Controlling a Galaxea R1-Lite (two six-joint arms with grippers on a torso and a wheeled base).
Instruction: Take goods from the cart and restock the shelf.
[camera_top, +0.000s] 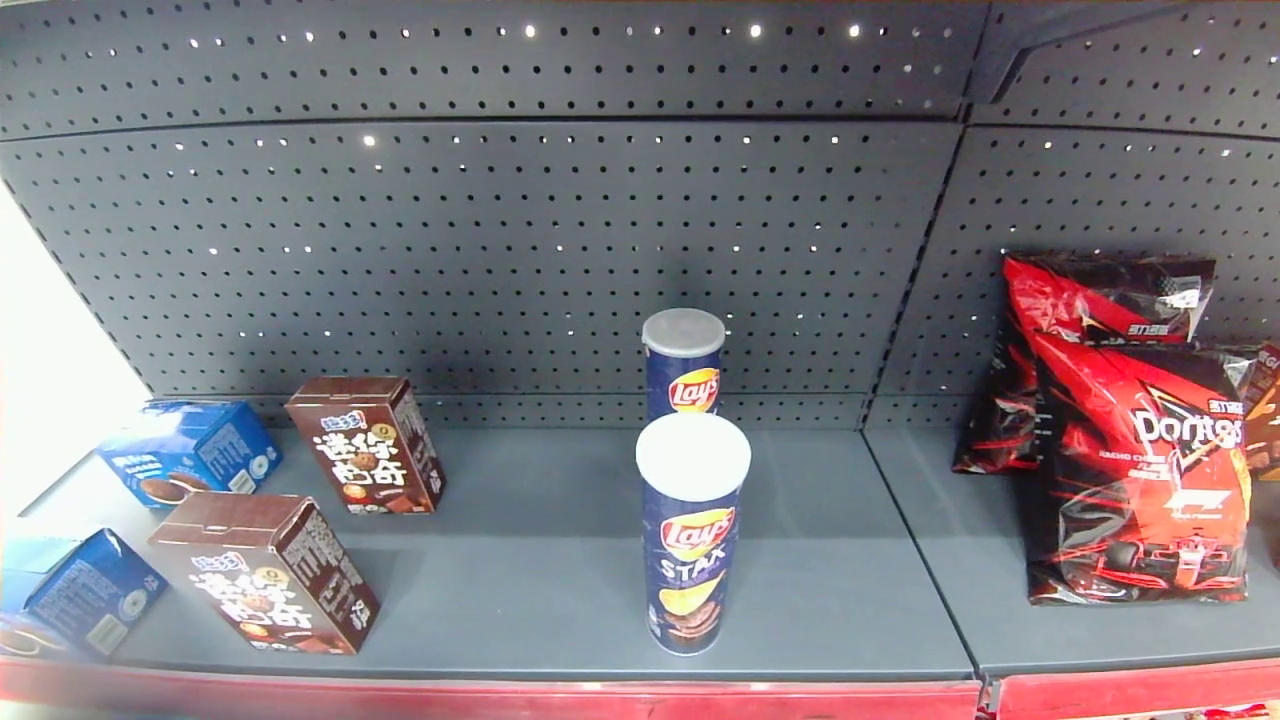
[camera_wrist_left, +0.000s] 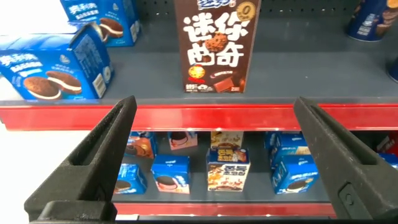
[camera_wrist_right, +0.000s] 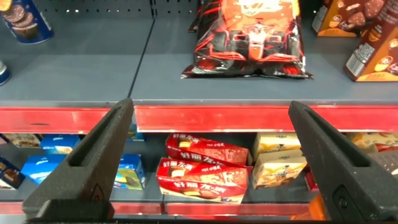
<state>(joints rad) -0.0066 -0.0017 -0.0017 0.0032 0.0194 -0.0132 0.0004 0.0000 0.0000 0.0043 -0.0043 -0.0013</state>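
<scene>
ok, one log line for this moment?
left claw open, empty | right claw open, empty | shelf: two chip cans upright mid, brown boxes and blue boxes left, red bags right

The head view shows two chip cans (camera_top: 692, 540) (camera_top: 684, 375), two brown boxes (camera_top: 365, 445) (camera_top: 265, 575), two blue boxes (camera_top: 190, 450) (camera_top: 80, 590) and two red bags (camera_top: 1140, 480) (camera_top: 1090, 290)

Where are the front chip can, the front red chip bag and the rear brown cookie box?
front chip can (camera_top: 692, 540), head view, label at mid-body.
front red chip bag (camera_top: 1140, 480), head view, middle of front face.
rear brown cookie box (camera_top: 365, 460), head view, printed front face.
</scene>
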